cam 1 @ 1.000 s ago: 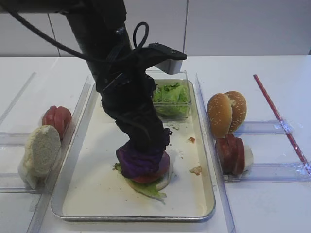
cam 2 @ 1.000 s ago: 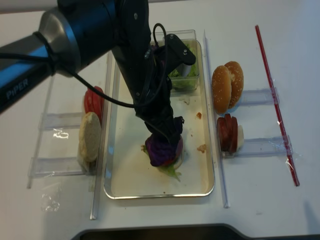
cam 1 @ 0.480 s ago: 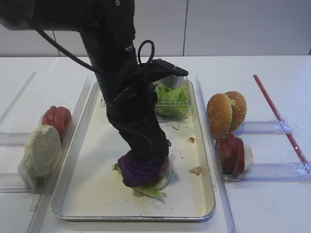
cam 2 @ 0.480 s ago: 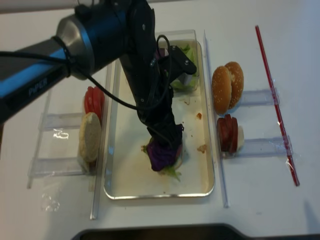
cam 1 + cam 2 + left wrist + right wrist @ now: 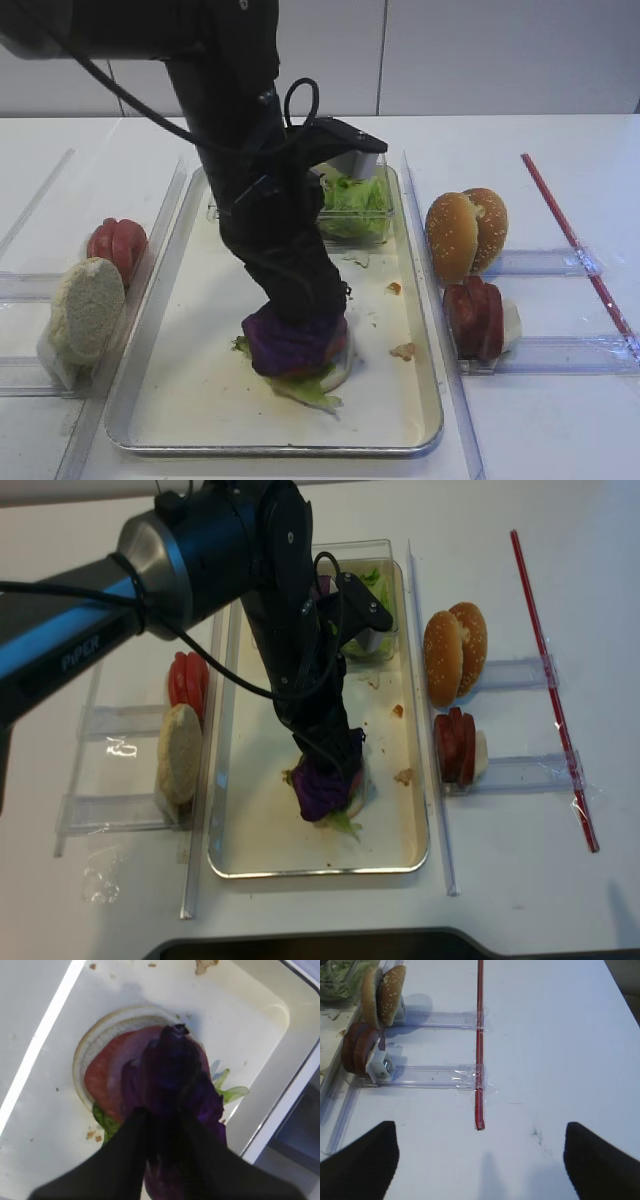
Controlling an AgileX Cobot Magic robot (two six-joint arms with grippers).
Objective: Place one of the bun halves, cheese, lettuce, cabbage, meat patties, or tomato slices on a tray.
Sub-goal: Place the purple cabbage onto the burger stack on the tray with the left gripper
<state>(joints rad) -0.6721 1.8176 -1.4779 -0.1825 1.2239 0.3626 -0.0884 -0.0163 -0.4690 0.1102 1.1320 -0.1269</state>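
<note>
**Cabbage lowered onto the stack**

Since a second ago the left arm has sunk and shifted slightly, bringing the cabbage down from just above the stack to rest against it. The left pincer is clenched on the cabbage, its dark fingers pinching the purple leaf from above. Under the leaf lies a tomato slice on a bun half, with lettuce poking out at the near edge; the stack sits in the near half of the tray. A clear box of lettuce stands at the tray's far end.

On the racks to the left stand tomato slices and a bun half; to the right, two bun halves and patties. A red strip lies on the tabletop. The right pincer is spread wide, holding nothing, above the tabletop.
</note>
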